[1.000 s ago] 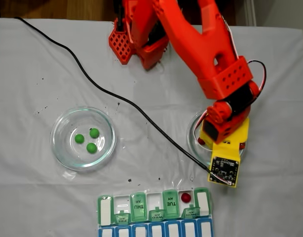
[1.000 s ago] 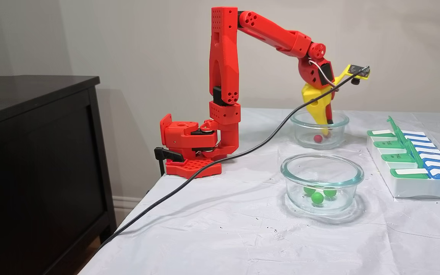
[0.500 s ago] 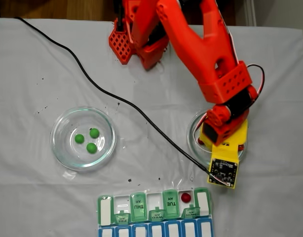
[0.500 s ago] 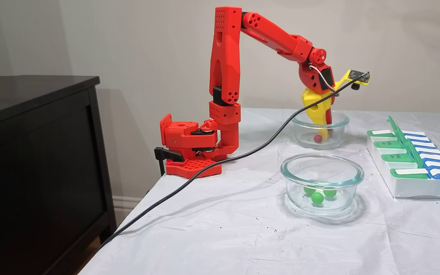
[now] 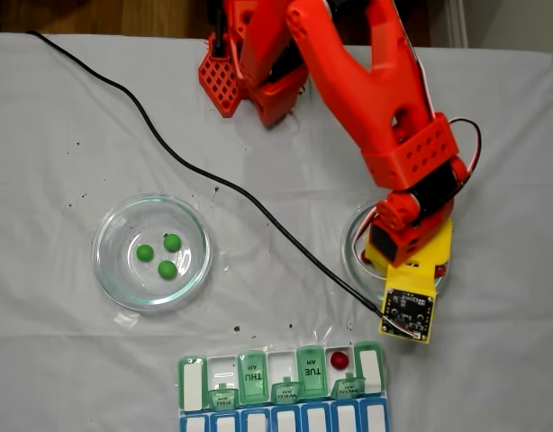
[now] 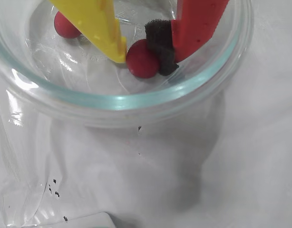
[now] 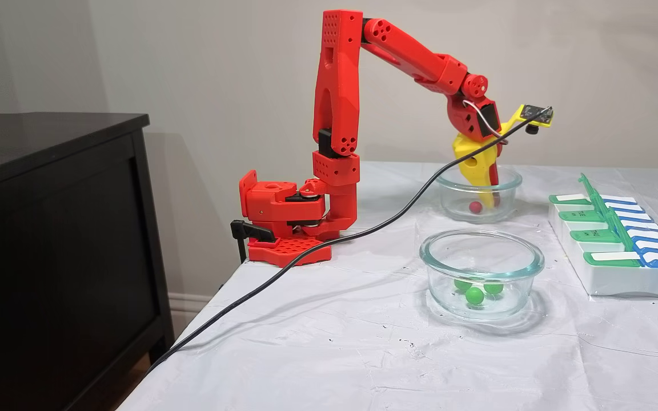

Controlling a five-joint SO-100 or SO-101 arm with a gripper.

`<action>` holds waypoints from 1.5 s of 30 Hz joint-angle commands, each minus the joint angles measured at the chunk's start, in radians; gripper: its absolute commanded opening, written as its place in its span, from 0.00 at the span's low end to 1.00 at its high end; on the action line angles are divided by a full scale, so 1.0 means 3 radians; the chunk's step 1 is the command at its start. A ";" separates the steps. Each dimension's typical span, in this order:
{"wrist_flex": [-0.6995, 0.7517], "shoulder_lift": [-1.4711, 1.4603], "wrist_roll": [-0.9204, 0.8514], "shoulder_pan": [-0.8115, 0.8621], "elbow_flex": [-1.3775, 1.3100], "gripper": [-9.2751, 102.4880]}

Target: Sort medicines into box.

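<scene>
Box [image 5: 281, 382]: 1 red ball [image 5: 339, 361] in an open compartment. Right dish [image 6: 136, 102]: 2 red balls; hand [image 6: 146, 54] closed around 1 [image 6: 142, 59], not lifted. Left dish [image 5: 151, 252]: 3 green balls [image 5: 160, 254] untouched. Estimate: 1 of 6 sorted, 5 left.

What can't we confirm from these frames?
- Grip: in the wrist view the gripper brackets a red ball; whether it is clamped or merely touched can't be told.
- In a fixed view the arm covers most of the red-ball dish.
- Closed organiser compartments: lids hide contents.
</scene>
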 commanded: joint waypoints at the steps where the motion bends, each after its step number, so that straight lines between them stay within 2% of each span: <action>1: -0.0026 0.0056 -0.0005 -0.0092 -0.0010 0.09; 15: 0.0803 0.1411 0.0041 0.0015 -0.0302 0.08; 21: 0.1038 0.1672 0.0189 0.0465 -0.0619 0.08; 26: 0.1319 0.1421 0.0343 0.1012 -0.0787 0.08; 32: 0.0782 0.1232 0.0629 0.1631 -0.0511 0.08; 45: 0.0511 0.0654 0.1043 0.2004 -0.0649 0.08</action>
